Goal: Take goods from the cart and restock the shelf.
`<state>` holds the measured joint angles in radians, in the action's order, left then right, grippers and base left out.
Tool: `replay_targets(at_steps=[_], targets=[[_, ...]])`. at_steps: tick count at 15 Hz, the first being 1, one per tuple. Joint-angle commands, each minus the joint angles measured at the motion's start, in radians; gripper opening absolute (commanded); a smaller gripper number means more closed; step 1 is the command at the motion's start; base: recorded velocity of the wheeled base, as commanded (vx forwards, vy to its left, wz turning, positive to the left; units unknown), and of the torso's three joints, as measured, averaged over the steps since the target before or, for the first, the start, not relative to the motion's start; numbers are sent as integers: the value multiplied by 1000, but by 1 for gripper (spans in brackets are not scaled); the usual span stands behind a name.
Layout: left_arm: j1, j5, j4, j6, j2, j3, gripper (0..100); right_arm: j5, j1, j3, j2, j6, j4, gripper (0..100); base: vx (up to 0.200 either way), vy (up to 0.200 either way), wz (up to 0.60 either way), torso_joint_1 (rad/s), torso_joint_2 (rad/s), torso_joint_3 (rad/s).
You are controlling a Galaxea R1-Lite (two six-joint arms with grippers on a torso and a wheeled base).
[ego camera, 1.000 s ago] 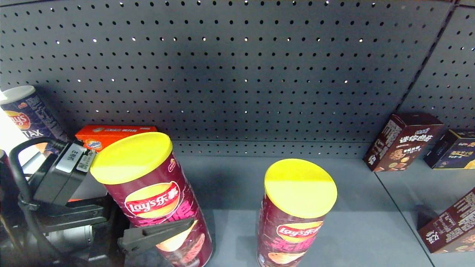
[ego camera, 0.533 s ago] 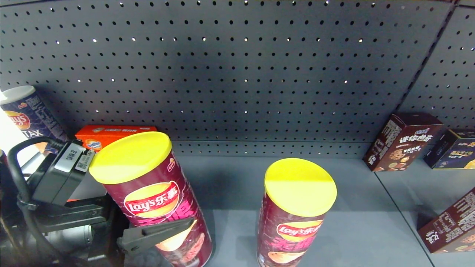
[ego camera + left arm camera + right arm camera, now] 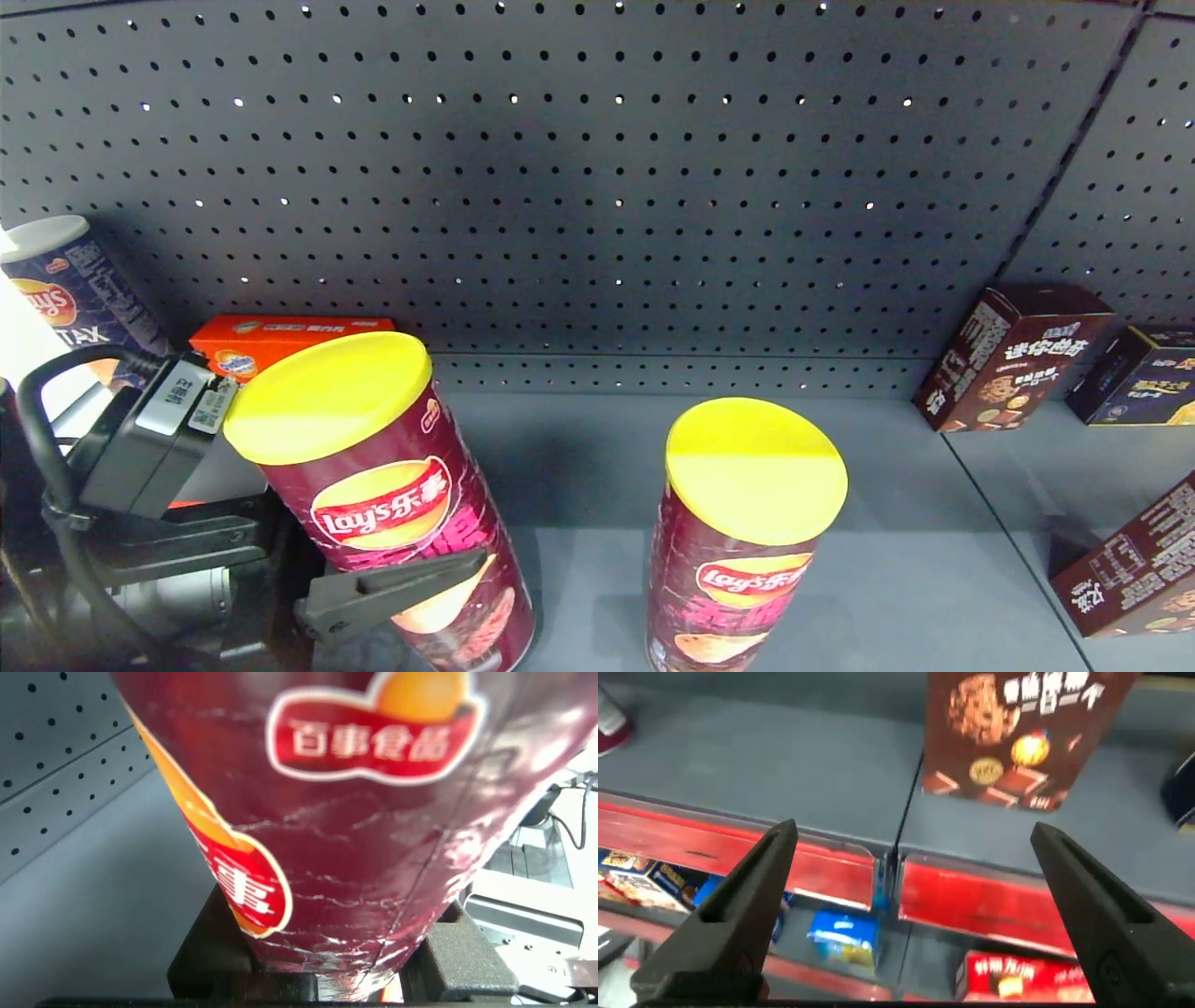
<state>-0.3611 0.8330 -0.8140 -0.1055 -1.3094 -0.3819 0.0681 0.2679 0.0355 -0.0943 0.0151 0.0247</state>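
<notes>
- The right gripper (image 3: 913,835) is seen at the shelf's front edge, above a red rail (image 3: 738,838); its jaws are spread wide and nothing is held between them.
- Just past that edge, a brown box (image 3: 1018,728) is stood on the shelf.
- The left gripper (image 3: 401,586) is placed at the front left of the shelf (image 3: 579,448), and its jaws are closed around the lower body of a maroon chips can (image 3: 373,485) with a yellow lid.
- The held can is leaned slightly; whether its base is touching the shelf cannot be told.
- A second maroon can (image 3: 747,523) with a yellow lid is stood upright to the right of the held one, apart from it.
- An orange box (image 3: 280,338) is laid behind the held can, and a blue can (image 3: 65,289) is set at the far left.
- Dark boxes (image 3: 1013,355) are gathered at the far right.
- The shelf is backed by a grey pegboard (image 3: 597,187).
</notes>
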Motion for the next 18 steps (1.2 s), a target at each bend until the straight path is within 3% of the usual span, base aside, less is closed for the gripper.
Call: replay_targets(at_steps=[1,3,7,8,11,18], targets=[[1,0,-1,0,-1,0,0,-2,-29,0,-140,-17,-2,100,0,0,0,0,0,0],[1,0,-1,0,-1,1,0,-7,-39,0,-163,17,1,100,0,0,0,0,0,0],[1,0,-1,0,10,32,0,-50,-276,1,-58,31,3,100,0,0,0,0,0,0],[1,0,-1,0,10,32,0,-74,-295,1,-10,32,4,100,0,0,0,0,0,0],[2,0,-1,0,9,34,0,-80,-266,0,94,40,-3,100,0,0,0,0,0,0],[2,0,-1,0,9,29,0,-86,-266,-2,94,20,-5,100,0,0,0,0,0,0]])
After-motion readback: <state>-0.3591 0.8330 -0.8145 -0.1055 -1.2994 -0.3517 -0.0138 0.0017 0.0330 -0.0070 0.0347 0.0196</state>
